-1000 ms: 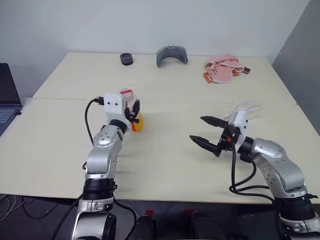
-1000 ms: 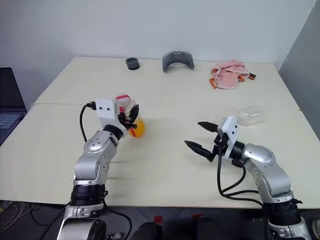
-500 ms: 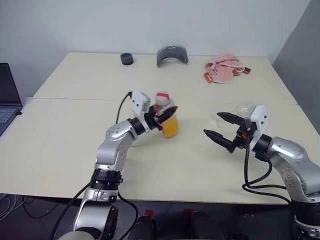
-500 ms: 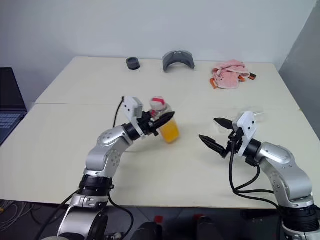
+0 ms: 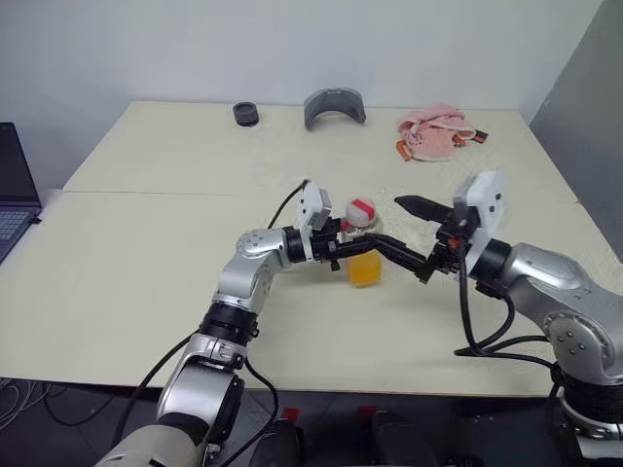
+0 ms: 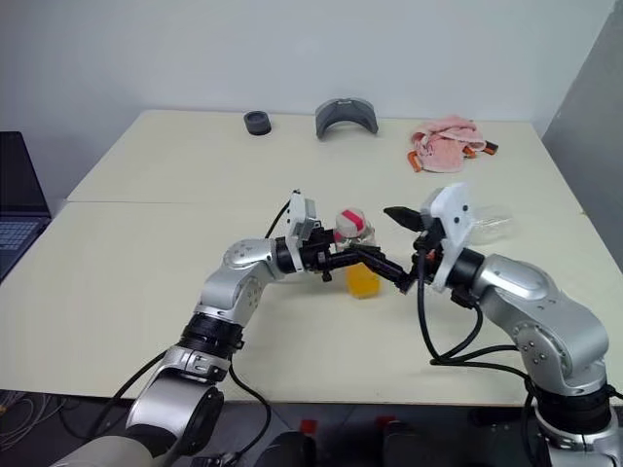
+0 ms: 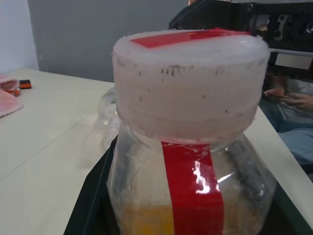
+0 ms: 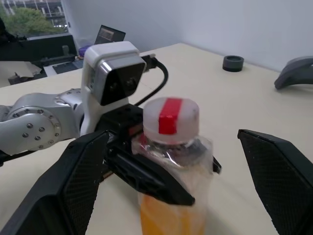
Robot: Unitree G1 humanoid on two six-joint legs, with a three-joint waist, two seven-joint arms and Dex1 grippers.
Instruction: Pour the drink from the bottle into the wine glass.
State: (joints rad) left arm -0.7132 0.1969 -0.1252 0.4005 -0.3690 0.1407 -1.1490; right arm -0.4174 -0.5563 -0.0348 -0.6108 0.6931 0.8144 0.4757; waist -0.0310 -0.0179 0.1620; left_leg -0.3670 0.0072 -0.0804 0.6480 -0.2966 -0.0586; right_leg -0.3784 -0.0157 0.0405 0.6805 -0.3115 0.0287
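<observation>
Bottle [image 5: 362,249] is upright over mid-bench, left gripper [image 5: 375,250] jaws clamped on its body, cap [image 8: 170,119] on, drink [image 8: 168,219] filling the lower part. Right gripper [image 8: 181,161] faces it with jaws wide apart, one either side of the cap, not touching. Glass [image 6: 494,222] seems to lie on its side on the bench [image 5: 146,282] behind the right arm, so nothing is ready to pour into. Likely next step is uncapping. Risks: right jaws closing off-centre and knocking the bottle askew in the left grip; twisting the cap could spin the bottle if the left hold is weak; squeezing thin plastic once open could spill.
</observation>
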